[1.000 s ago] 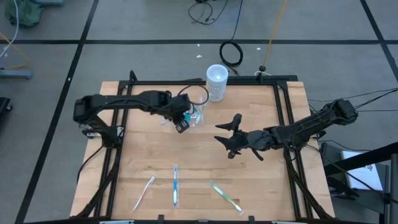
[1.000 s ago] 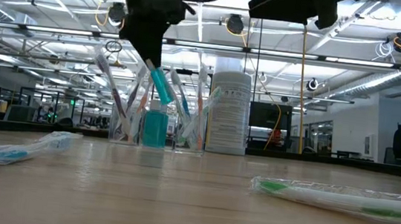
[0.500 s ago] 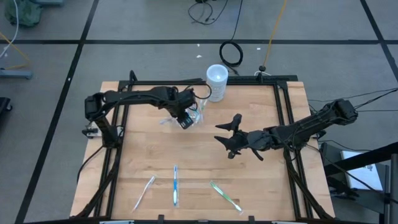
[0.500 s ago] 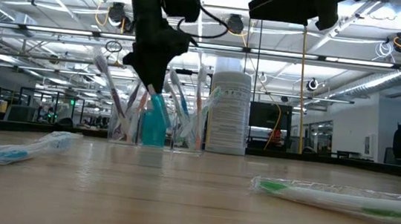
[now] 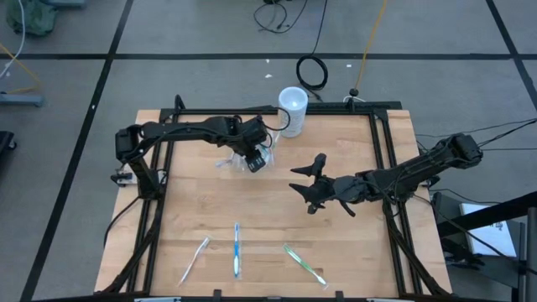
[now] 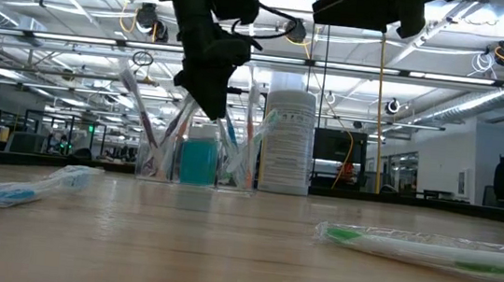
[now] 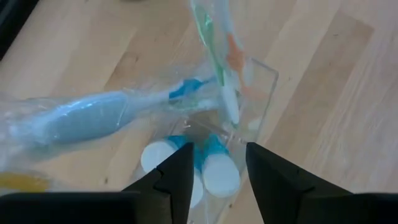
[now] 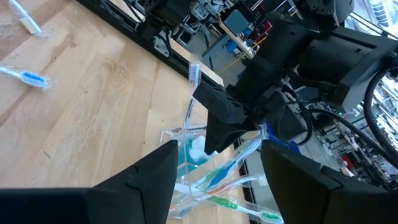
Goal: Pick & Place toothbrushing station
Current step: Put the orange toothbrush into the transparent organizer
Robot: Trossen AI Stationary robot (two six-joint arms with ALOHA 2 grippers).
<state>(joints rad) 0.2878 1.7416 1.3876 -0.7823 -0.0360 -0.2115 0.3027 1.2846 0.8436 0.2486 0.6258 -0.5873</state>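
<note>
Two arms over table point(image 5: 201, 210). Left gripper point(image 5: 258, 159) in upper middle of high view, directly above clear tray point(image 7: 249, 99), fingers point(image 7: 177, 177) parted, holding nothing. Tray sits upper centre of table, just below white cup point(image 5: 292, 109), holding wrapped toothbrushes point(image 6: 164, 127) and white-capped teal tubes. Right gripper point(image 5: 310, 186) right of centre, jaws wide, empty, apart from tray. Three loose toothbrushes point(image 5: 236, 250) along lower edge.
</note>
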